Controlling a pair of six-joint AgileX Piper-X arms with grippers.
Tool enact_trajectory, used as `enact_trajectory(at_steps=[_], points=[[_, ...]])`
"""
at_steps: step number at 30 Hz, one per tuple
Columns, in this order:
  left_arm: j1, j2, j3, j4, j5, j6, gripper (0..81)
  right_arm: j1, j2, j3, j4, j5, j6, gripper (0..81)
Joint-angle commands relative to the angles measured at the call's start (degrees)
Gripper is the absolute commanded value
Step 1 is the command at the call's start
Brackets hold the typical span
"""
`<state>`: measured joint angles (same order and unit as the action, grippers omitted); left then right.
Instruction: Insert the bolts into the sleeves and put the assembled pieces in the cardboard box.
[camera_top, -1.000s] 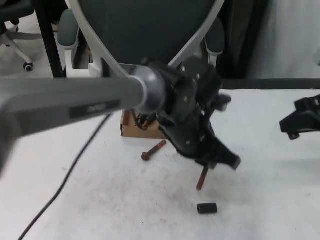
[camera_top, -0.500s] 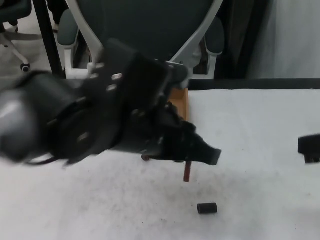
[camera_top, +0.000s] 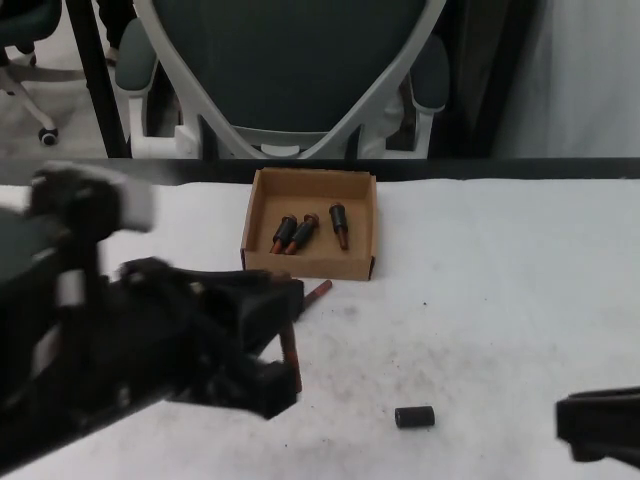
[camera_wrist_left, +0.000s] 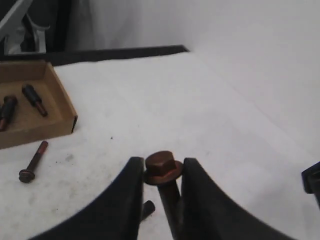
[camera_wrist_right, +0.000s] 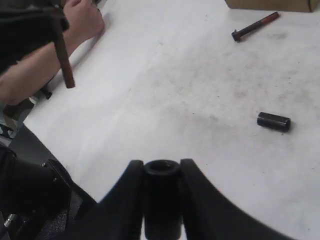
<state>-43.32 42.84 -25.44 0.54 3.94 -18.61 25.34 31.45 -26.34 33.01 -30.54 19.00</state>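
**Grippers both loaded: bolt left, sleeve right**

White bench (camera_top: 500, 250) carries the cardboard box (camera_top: 258, 215) at its far edge, with three assembled pieces (camera_top: 300, 232) lying inside. Nearer the camera, the left gripper (camera_wrist_left: 163, 172) pinches a bolt (camera_top: 291, 352) at its head end, shank hanging roughly upright with the tip down toward the bench. Well apart to its right, the right gripper (camera_wrist_right: 162, 167) is clamped on a sleeve (camera_wrist_right: 162, 200), bore open at the fingertip end — probably angled toward the bolt, though that tilt is hard to judge. Mating needs the bolt's tip and that bore on one axis, so the gap between the arms must close. A spare bolt (camera_wrist_left: 33, 161) lies just in front of the box, and a loose sleeve (camera_top: 414, 416) lies between the two grippers.
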Motion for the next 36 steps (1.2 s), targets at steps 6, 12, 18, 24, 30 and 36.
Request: enact_trajectory(at_steps=[6,12,18,24,30,36], points=[[0.12,-1.77,4.08,-8.91,3.47,-7.09,0.8,13.70,7.50,2.45,-18.94,8.88,-6.30,0.2],[1.28,1.21,4.08,-15.07,5.21,-8.11,0.8,17.23,18.53,2.35,-27.25,8.90,-17.26,0.2],[5.95,7.70,4.19,-21.00,11.96,-10.54,0.8,17.21,27.07,2.35,-33.79,8.90,-27.82,0.2],[9.64,12.65,4.57,-27.82,19.05,-11.86,0.8,17.07,30.85,2.35,-40.83,8.90,-33.33,0.2],[9.36,15.99,4.64,-30.15,21.51,-7.92,0.8,17.04,33.65,2.03,-44.96,9.69,-34.76,0.2],[9.36,17.04,4.88,-34.85,20.95,-5.92,0.8,17.04,35.91,-0.37,-46.57,9.68,-34.76,0.2]])
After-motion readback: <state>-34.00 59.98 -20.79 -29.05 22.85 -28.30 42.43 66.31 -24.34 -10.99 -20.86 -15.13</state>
